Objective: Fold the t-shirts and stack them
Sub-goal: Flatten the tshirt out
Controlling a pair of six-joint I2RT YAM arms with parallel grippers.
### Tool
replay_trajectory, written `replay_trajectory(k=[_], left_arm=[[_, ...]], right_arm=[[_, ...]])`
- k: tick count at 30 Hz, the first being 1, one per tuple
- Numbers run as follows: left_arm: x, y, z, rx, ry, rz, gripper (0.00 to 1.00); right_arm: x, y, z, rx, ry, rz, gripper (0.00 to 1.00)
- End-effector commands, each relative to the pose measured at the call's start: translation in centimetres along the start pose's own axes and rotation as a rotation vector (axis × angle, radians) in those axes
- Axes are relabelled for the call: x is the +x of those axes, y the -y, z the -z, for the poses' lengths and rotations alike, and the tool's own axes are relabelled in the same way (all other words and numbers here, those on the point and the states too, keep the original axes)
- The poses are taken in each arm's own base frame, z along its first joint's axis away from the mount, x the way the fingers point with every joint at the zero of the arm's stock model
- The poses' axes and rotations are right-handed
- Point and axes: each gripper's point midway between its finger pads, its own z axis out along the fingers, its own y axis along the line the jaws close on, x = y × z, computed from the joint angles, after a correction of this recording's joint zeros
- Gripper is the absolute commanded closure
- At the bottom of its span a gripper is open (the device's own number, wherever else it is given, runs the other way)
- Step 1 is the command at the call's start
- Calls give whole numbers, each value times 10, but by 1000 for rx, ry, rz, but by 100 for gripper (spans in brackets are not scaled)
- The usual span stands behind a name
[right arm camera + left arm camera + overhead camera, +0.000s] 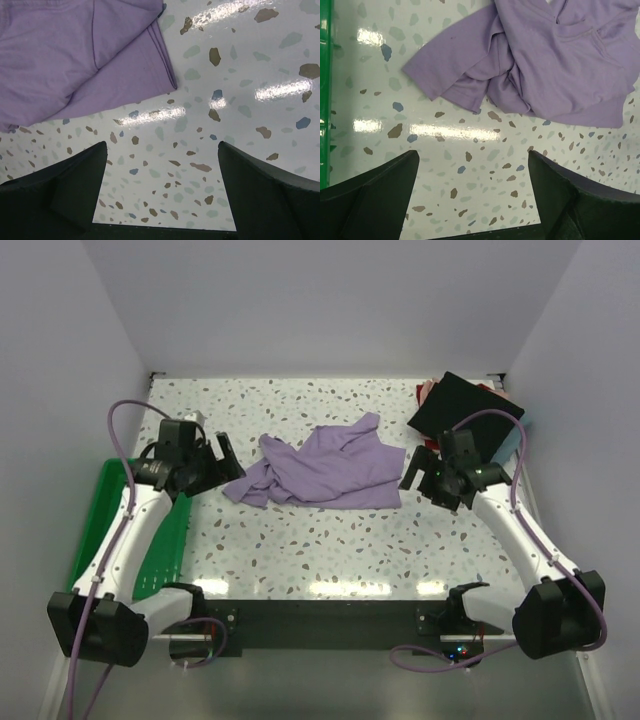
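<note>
A lavender-purple t-shirt (325,468) lies crumpled in the middle of the speckled table. It also shows in the left wrist view (555,60) and the right wrist view (75,55). A folded black t-shirt (462,406) lies at the back right on top of a red/pink one (426,391) and a light blue one (510,445). My left gripper (222,462) is open and empty, just left of the purple shirt. My right gripper (418,470) is open and empty, just right of it. Both wrist views show bare table between the jaws.
A green plastic tray (120,530) stands at the table's left edge under my left arm; its rim shows in the left wrist view (325,75). White walls close the table on three sides.
</note>
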Motion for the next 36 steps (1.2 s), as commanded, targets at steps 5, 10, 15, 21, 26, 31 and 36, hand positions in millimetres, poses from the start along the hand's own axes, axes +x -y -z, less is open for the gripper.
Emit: replay_trajectory(k=[5, 10, 15, 21, 26, 31, 36], left_arm=[[-56, 23, -23, 38, 152, 51, 9], [-84, 32, -66, -14, 121, 52, 12], [-111, 41, -98, -44, 152, 36, 14], [-109, 47, -147, -74, 81, 5, 19], [-110, 59, -171, -73, 71, -15, 23], [-105, 59, -192, -92, 22, -28, 28], [-94, 46, -207, -147, -14, -52, 46]], right_arm=[[0, -3, 8, -25, 19, -32, 6], [9, 2, 18, -35, 33, -56, 6], [20, 9, 23, -29, 25, -96, 7], [18, 16, 30, 2, 47, -112, 7], [13, 16, 33, 13, 61, -115, 7], [13, 16, 32, 21, 62, -143, 7], [17, 18, 32, 24, 61, -158, 7]])
